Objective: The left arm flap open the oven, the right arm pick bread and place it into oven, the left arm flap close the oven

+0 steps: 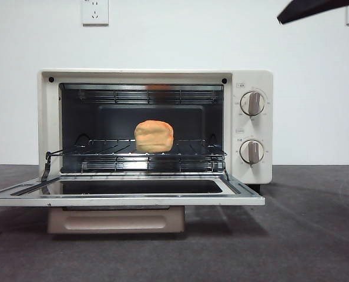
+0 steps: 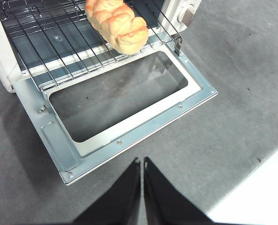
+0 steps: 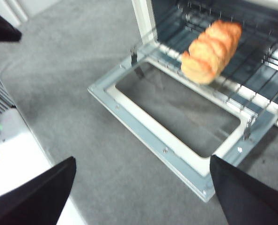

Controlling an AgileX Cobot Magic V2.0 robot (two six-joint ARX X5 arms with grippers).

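Note:
The cream-white oven (image 1: pixel 254 76) stands with its glass door (image 1: pixel 127 200) folded down flat. The golden bread (image 1: pixel 154 136) lies on the wire rack (image 1: pixel 104 154) inside, near the middle. In the left wrist view the bread (image 2: pixel 118 23) rests on the rack beyond the door frame (image 2: pixel 195 89). My left gripper (image 2: pixel 142 160) hovers shut and empty above the table, just in front of the door's outer edge. My right gripper (image 3: pixel 142 161) is open and empty, held back from the door frame (image 3: pixel 143 136) and well away from the bread (image 3: pixel 209 51). One arm's black tip (image 1: pixel 315 9) shows at the top right corner.
Grey felt (image 1: pixel 304 235) covers the table around the oven. Two knobs (image 1: pixel 252 103) sit on the oven's right panel. Wall sockets (image 1: pixel 95 10) hang behind. The table's white edge (image 2: pixel 256 201) lies near the left gripper. A black part of the other arm (image 3: pixel 1 26) shows in the right wrist view.

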